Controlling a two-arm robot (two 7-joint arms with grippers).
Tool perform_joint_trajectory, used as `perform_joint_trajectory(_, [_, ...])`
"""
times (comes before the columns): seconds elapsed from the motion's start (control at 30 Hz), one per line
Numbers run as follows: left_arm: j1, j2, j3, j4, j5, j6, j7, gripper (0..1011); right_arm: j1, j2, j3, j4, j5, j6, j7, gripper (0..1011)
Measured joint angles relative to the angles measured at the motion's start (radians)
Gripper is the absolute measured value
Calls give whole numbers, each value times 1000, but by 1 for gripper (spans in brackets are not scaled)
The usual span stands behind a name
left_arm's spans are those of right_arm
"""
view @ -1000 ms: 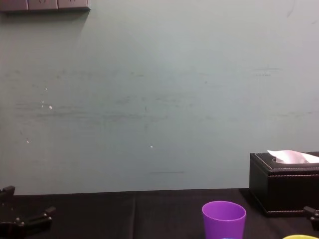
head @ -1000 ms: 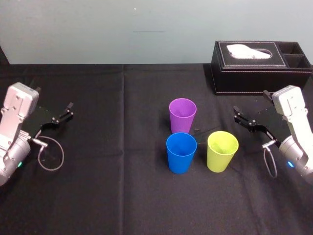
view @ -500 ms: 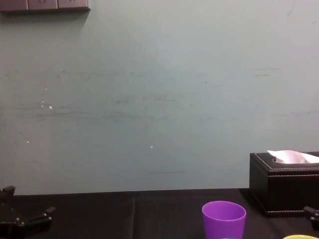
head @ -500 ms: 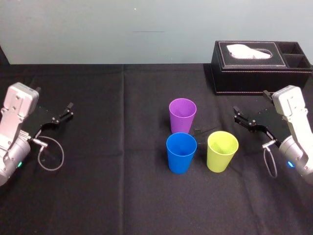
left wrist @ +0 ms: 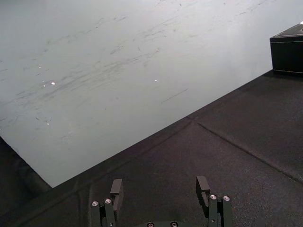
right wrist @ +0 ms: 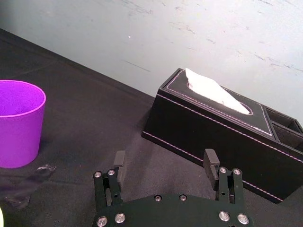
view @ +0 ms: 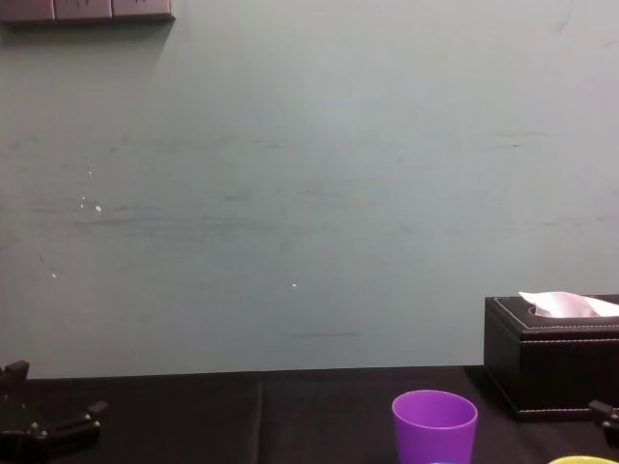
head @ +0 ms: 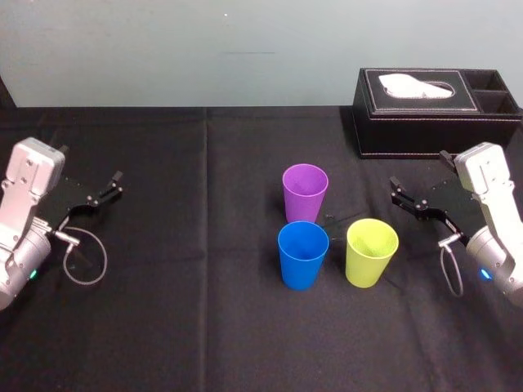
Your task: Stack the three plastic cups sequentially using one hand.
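cups clustered centrally, tissue box behind right

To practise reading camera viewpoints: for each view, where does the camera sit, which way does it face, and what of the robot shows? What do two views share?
Head: high, facing down at the table; left gripper and right gripper at its sides.
Chest: low, facing the wall; both grippers' tips at the bottom corners.
Left wrist: on that arm, facing the wall; its gripper open.
Right wrist: facing the tissue box; its gripper open.
Shared: chest and right wrist both show the purple cup.
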Motion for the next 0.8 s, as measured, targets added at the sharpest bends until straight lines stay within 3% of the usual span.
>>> perform_joint_trajectory(0.8, [0,0,0,0,0,0,0,1011,0,0,0,0,0,0,0,1003])
